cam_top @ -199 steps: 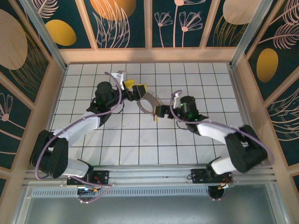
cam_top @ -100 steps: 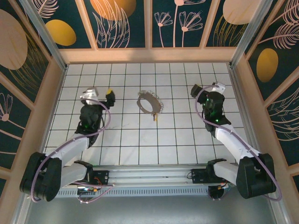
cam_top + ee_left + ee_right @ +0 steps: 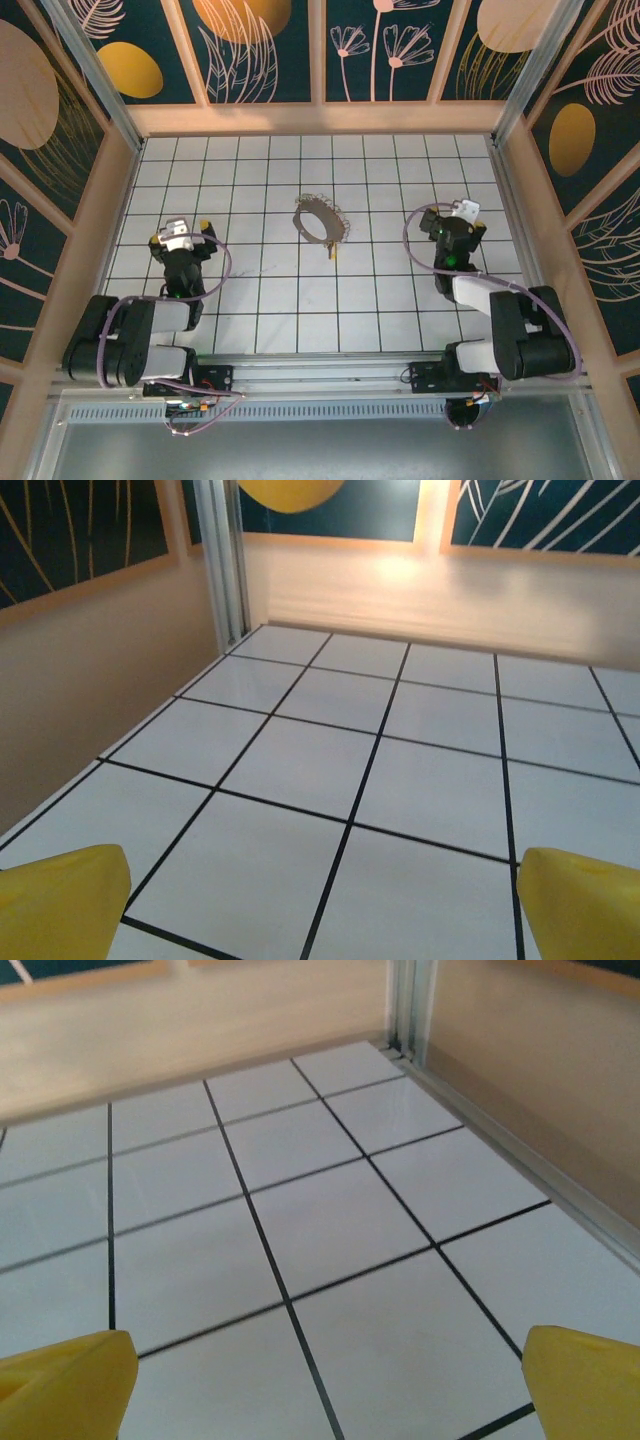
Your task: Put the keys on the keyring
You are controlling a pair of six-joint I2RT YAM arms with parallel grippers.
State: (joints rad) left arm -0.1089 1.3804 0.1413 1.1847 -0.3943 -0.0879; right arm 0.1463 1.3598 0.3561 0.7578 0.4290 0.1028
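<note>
Top external view: the keyring (image 3: 320, 218) lies on the tiled table (image 3: 400, 300) midway between my hands, the yellow-headed key (image 3: 332, 252) at its near rim. My left gripper (image 3: 181, 229) and right gripper (image 3: 453, 215) hover well apart from it, fingers spread, empty. Threading seems finished; next, both arms settle back at rest, away from the keyring.

Probably a lab test booth (walled in): white gridded table (image 3: 400, 320), leaf-patterned wall panels (image 3: 255, 60), aluminium rail (image 3: 320, 375).
</note>
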